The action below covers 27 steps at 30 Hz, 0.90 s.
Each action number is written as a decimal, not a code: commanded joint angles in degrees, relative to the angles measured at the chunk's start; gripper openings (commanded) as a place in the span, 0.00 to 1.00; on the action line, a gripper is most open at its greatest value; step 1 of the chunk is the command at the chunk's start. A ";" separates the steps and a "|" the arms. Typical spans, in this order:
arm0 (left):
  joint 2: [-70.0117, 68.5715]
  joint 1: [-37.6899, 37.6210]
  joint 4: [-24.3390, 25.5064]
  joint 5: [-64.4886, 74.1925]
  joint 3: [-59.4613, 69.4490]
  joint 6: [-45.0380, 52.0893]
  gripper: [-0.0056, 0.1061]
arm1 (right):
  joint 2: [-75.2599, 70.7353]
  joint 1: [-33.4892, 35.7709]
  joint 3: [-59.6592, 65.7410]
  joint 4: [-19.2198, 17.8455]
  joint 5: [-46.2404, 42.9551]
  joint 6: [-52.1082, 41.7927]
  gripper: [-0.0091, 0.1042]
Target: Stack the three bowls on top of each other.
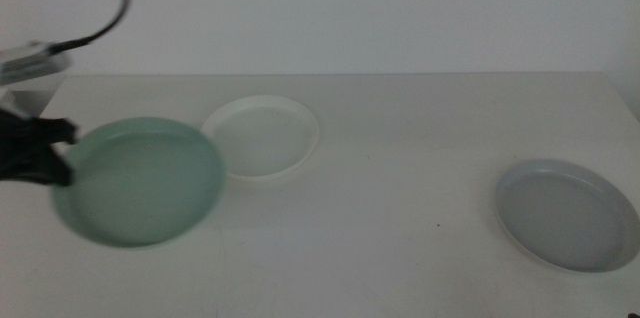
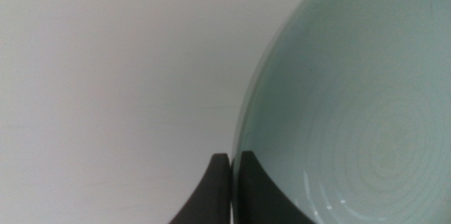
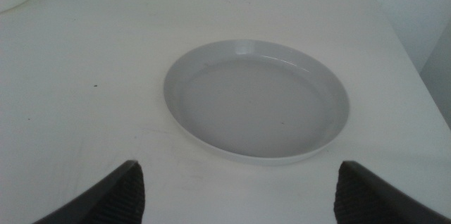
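Note:
The pale mint green bowl is at the left, tilted slightly and held off the table; its right rim overlaps the left edge of the white bowl in the middle view. My left gripper is shut on the green bowl's left rim. The left wrist view shows the two jaws of that gripper pinching the rim of the green bowl. The light grey bowl lies flat at the right. My right gripper is open and empty, just short of the grey bowl, and is out of the middle view.
The white table runs to a back edge against a pale wall. A black cable loops above the left arm. The table's right edge passes close to the grey bowl.

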 commanded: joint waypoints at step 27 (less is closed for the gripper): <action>12.78 -39.51 -10.20 -23.88 -1.23 -13.71 0.05 | -1.49 -0.44 -0.13 -0.38 -4.26 -0.27 0.74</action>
